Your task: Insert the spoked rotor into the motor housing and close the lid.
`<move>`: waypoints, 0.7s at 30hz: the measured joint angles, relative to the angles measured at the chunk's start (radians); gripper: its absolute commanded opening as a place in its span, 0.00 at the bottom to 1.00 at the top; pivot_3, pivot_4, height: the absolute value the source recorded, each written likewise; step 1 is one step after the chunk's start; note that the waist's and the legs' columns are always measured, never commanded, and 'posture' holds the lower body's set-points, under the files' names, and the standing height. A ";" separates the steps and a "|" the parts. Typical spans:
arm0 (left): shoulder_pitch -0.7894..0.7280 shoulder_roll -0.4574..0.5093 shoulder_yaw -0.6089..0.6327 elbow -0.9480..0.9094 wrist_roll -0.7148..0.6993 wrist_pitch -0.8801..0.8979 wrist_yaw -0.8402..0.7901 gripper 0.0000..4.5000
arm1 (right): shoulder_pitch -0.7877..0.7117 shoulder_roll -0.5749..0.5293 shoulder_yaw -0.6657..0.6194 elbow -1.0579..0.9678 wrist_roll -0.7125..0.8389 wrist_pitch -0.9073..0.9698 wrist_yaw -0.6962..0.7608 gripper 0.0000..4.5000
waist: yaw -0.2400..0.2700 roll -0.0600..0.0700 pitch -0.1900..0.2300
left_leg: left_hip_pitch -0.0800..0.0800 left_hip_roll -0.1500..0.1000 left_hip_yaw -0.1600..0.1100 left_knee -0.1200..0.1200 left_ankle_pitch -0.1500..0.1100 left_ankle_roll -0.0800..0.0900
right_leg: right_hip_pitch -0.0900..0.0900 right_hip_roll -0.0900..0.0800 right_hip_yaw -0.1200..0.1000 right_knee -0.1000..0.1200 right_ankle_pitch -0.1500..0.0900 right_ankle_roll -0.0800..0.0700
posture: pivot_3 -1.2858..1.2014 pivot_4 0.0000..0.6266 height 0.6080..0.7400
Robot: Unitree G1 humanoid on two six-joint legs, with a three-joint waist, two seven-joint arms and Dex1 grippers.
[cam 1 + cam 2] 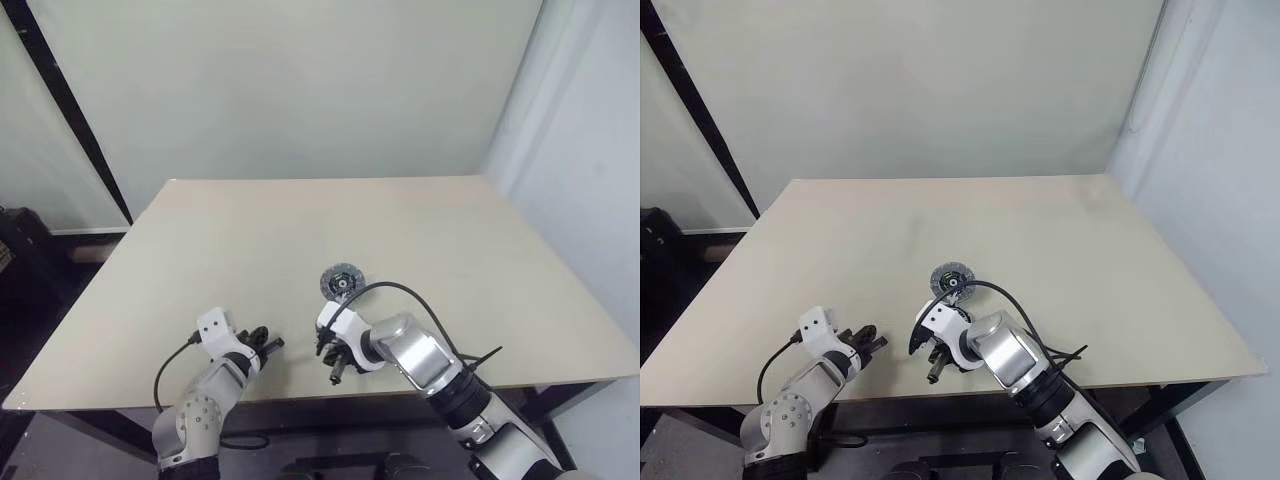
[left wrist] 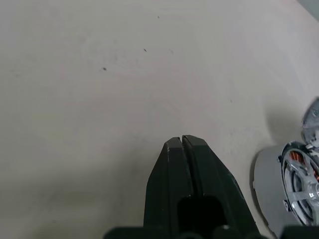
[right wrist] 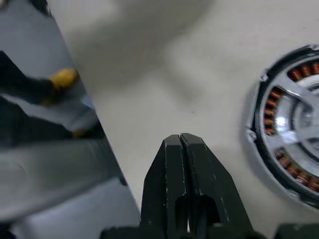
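Head view: motor housing (image 1: 342, 282) sits flat on the table (image 1: 450, 240), just past my right gripper (image 1: 334, 361) on the far side, round face up. From the right wrist view I see copper windings in a ring with silvery spokes across them, so my read is the spoked rotor (image 3: 305, 115) is already seated in the housing; can't confirm it's fully down. A separate grey metal piece, likely the lid, lies beside the housing.

Right arm is clearly nearer: its wrist is almost over the part, fingers angled down toward the near table edge. Left gripper (image 1: 262, 347) is off to the left, well apart from the housing, though its wrist camera catches the part's rim at the side.

Both pairs of fingers are pressed together with nothing between them. Right fingers (image 3: 172, 164) hang beside the housing, not touching it. A disc has no long axis, so approach angle is free; I'd reopen the right one first.
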State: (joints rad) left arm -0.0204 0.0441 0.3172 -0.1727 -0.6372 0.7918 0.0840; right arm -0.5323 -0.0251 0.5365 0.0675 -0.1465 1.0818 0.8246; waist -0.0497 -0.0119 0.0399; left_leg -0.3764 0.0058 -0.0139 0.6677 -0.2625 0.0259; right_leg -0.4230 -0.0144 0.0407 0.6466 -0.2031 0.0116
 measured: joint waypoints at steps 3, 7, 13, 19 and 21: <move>-0.001 -0.007 -0.001 0.003 0.006 -0.016 0.000 0.00 | 0.005 0.024 0.004 0.026 0.008 -0.023 -0.071 0.01 | 0.000 0.000 0.000 | 0.000 0.000 0.000 0.000 0.000 0.000 | 0.000 0.000 0.000 0.000 0.000 0.000 | 0.52 0.00 1.00; -0.001 -0.005 -0.007 0.002 0.017 -0.027 -0.007 0.00 | -0.008 -0.073 0.097 0.014 -0.016 -0.155 -0.081 0.04 | 0.000 0.000 0.000 | -0.001 -0.001 0.000 0.000 0.000 0.000 | 0.000 -0.001 0.000 -0.001 0.000 0.000 | 0.52 0.00 1.00; 0.010 0.003 -0.021 0.002 0.042 -0.030 -0.020 0.00 | -0.097 -0.274 0.231 -0.099 -0.025 -0.196 0.061 0.43 | 0.000 0.000 0.000 | 0.000 -0.001 -0.001 0.000 0.000 0.000 | 0.000 0.000 0.000 -0.001 0.000 0.000 | 0.52 0.00 1.00; 0.009 0.004 -0.025 0.002 0.050 -0.030 -0.024 0.00 | -0.207 -0.355 0.313 -0.115 -0.049 -0.221 0.171 0.90 | 0.000 0.000 0.000 | 0.000 0.000 -0.001 0.000 0.000 0.000 | 0.000 0.000 -0.001 0.000 0.000 0.000 | 0.52 0.00 1.00; 0.009 0.003 -0.028 0.002 0.052 -0.030 -0.028 0.00 | -0.232 -0.356 0.337 -0.093 -0.062 -0.245 0.185 0.90 | 0.000 0.000 0.000 | 0.000 0.000 0.000 0.000 0.000 0.000 | 0.000 0.000 -0.001 0.000 0.000 0.000 | 0.52 0.00 1.00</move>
State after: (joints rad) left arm -0.0115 0.0476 0.2895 -0.1702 -0.5856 0.7620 0.0563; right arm -0.7641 -0.3811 0.8735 -0.0259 -0.2086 0.8369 1.0093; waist -0.0499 -0.0120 0.0399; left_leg -0.3763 0.0058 -0.0142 0.6674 -0.2625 0.0261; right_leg -0.4232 -0.0145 0.0398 0.6461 -0.2032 0.0117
